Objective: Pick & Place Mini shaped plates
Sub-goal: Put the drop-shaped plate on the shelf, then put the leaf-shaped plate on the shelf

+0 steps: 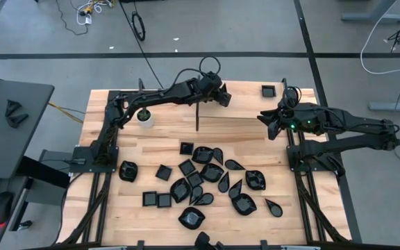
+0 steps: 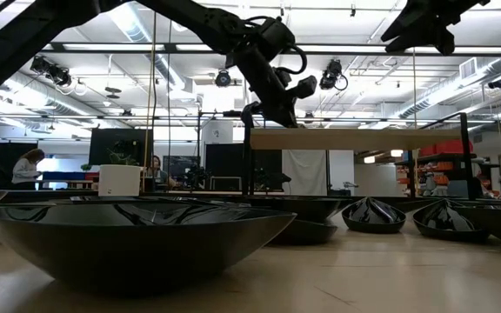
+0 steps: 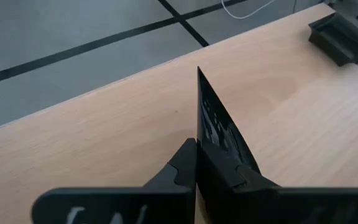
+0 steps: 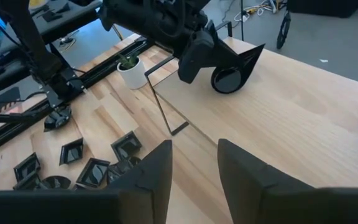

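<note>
My left gripper (image 3: 196,163) hangs over the far middle of the table, shut on one black teardrop plate (image 4: 236,65), which also shows in the high view (image 1: 225,98) and well above the table in the low view (image 2: 299,88). My right gripper (image 4: 194,163) is open and holds nothing; it hovers to the right of it (image 1: 269,123). The other mini plates (image 1: 207,180) lie in a loose heap on the near middle of the table. One square plate (image 1: 267,90) lies alone near the far edge (image 3: 342,37). My left gripper pinches the teardrop plate at its broad end (image 3: 211,157), one finger on each face. The fingers come slanting down from the table's left and lie along the plate. The plate stands on edge, lifted clear, its pointed tip (image 3: 199,71) facing away from the fingers.
A small white pot with a green plant (image 1: 144,117) stands at the far left of the table, under the left arm. A thin black wire frame (image 4: 162,102) stands on the table just below the held plate. Bare wood (image 1: 245,132) lies between the two grippers.
</note>
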Controlling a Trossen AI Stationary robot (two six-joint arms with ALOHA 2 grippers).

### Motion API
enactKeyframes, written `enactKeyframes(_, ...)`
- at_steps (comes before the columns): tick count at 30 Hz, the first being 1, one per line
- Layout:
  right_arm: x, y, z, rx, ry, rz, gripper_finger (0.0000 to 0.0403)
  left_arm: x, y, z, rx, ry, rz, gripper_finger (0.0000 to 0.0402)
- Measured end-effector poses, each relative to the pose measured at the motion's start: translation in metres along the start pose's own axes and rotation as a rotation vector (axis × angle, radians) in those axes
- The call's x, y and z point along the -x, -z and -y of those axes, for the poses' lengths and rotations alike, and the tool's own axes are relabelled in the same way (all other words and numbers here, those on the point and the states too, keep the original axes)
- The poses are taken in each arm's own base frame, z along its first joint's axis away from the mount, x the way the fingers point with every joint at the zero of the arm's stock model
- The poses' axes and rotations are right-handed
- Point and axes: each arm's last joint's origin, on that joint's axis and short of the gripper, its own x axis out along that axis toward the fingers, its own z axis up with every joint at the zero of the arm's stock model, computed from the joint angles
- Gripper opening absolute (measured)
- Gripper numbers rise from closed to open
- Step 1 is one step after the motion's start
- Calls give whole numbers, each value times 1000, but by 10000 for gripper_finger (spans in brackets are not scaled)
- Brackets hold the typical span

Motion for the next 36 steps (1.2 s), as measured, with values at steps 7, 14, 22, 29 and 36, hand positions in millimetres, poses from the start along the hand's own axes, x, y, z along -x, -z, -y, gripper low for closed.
enactKeyframes(7, 0, 0, 0, 0, 0, 0, 133, 0, -1, -2, -7, -28, 13, 84)
enactKeyframes(14, 0, 0, 0, -4, 0, -1, 133, -3, -5, -10, 4, -47, 20, 122)
enactKeyframes(22, 0, 0, 0, -30, 0, -1, 133, -2, -10, -16, 11, -55, 26, 127)
enactKeyframes(29, 0, 0, 0, -30, -9, -7, 133, 34, -35, -18, 16, 1, 64, 126)
enactKeyframes(36, 0, -2, -2, -33, -33, 11, 133, 112, -59, -15, -52, 58, 73, 126)
